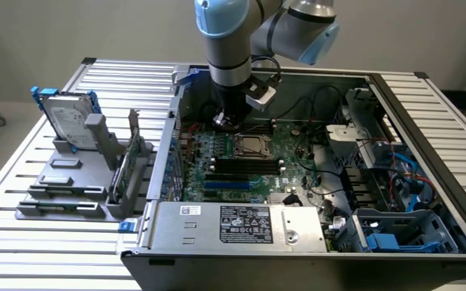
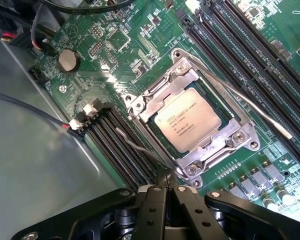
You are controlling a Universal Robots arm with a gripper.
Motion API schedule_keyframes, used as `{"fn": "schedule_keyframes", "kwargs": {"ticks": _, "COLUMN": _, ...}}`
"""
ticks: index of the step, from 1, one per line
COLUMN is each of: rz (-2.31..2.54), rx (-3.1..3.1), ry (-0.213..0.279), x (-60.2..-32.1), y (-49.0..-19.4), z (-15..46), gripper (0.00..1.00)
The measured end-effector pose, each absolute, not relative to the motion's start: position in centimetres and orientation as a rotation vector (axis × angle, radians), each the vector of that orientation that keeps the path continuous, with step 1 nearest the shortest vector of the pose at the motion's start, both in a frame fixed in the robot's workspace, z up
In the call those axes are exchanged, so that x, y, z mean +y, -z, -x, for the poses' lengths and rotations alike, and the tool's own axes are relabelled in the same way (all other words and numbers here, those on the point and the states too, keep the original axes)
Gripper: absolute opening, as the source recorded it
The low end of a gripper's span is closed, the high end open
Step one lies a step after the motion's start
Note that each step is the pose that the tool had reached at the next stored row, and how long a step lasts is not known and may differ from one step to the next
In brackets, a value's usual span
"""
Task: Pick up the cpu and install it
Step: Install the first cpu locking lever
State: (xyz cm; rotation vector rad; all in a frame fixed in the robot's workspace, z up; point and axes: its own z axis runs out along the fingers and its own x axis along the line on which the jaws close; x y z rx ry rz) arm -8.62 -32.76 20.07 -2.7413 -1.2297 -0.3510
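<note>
One arm reaches down into the open case [image 1: 427, 182], its gripper [image 1: 226, 119] hanging over the board [image 1: 216, 151] just beside the socket [image 1: 255, 144], toward the exterior view's left. In the wrist view the fingers [image 2: 157, 200] are pressed together with nothing between them. The cpu [image 2: 188, 119] lies flat inside the socket's metal frame, its edges square with the frame opening, silver top showing. Two thin levers [image 2: 250, 107] flank the frame. Dark memory slots [image 2: 115, 145] run close along both sides, leaving little free board around the socket. Outside the case, a hard drive [image 1: 67, 118] stands upright in a grey rack [image 1: 63, 194].
</note>
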Motion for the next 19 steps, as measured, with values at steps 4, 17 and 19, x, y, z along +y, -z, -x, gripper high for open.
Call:
{"fn": "schedule_keyframes", "kwargs": {"ticks": 4, "rz": 2.754, "rx": -1.209, "ry": 0.352, "x": -32.61, "y": -19.96, "z": 8.61, "gripper": 0.11}}
{"fn": "schedule_keyframes", "kwargs": {"ticks": 17, "rz": 2.792, "rx": -1.156, "ry": 0.351, "x": -32.33, "y": -19.64, "z": 8.4, "gripper": 0.11}}
{"fn": "schedule_keyframes", "kwargs": {"ticks": 19, "rz": 2.797, "rx": -1.148, "ry": 0.351, "x": -32.3, "y": -19.6, "z": 8.34, "gripper": 0.11}}
